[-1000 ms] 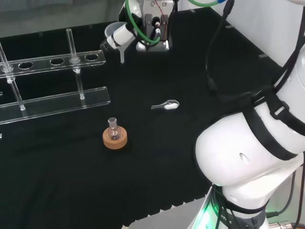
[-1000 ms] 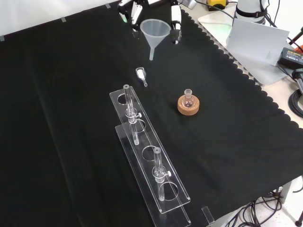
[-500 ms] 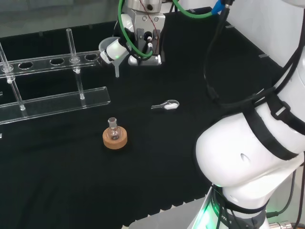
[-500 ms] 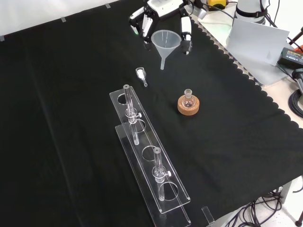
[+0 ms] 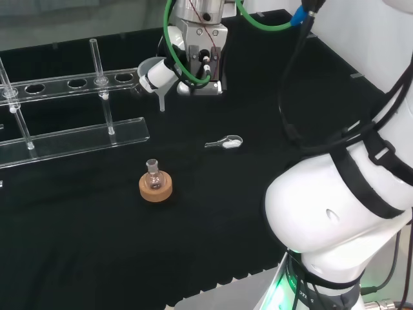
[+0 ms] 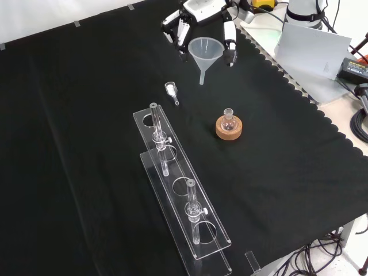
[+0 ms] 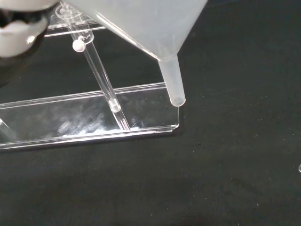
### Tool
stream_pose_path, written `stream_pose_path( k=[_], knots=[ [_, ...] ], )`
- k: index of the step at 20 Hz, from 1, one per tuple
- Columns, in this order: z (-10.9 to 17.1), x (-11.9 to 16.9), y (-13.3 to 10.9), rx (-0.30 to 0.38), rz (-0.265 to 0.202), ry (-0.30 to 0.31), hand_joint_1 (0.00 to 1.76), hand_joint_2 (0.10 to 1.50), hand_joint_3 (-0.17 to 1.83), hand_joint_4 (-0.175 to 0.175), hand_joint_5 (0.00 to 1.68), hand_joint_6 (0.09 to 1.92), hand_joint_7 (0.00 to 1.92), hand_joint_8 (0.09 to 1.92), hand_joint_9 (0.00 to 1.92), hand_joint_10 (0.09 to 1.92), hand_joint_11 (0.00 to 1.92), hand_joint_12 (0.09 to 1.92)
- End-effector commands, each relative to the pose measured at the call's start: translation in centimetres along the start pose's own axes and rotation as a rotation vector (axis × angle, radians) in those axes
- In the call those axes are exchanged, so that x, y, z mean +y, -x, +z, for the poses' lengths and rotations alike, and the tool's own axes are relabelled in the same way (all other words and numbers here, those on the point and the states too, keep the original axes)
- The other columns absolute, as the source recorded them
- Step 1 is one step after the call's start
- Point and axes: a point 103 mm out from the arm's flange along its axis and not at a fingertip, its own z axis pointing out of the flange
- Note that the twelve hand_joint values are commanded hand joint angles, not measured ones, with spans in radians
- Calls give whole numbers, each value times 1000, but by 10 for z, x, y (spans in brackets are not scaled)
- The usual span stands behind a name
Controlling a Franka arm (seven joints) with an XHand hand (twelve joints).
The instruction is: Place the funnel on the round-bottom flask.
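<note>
One funnel (image 6: 206, 53) — pinched between the robot hand's (image 6: 202, 17) curled fingers, spout down — well apart from the round-bottom flask (image 6: 229, 120).

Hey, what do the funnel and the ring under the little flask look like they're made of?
The funnel, held in the hand, looks like frosted, translucent plastic: milky white, matte, with the dark cloth showing faintly through. The ring under the flask looks like cork: tan, dull and grainy, though painted foam can't be ruled out.
</note>
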Motion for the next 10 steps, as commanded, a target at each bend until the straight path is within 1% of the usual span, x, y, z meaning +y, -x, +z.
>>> stream_pose_path(
  k=[1, 3, 4, 7, 10],
  knots=[
    [1, -10, -8, -19, 43, -1, 933, 486, 671, 25, 943, 648, 1210, 571, 1067, 358, 125, 1560],
    [5, -13, -12, -16, 71, -25, 934, 485, 672, 24, 944, 648, 1211, 571, 1068, 357, 125, 1560],
    [7, -15, -15, -25, 72, -32, 934, 485, 673, 24, 945, 648, 1211, 571, 1068, 357, 125, 1560],
    [15, -20, -21, -51, 53, -54, 935, 484, 674, 24, 946, 646, 1213, 570, 1069, 356, 125, 1560],
    [21, -31, -25, -61, 37, -52, 935, 483, 677, 24, 947, 645, 1214, 570, 1069, 356, 125, 1560]
  ],
)
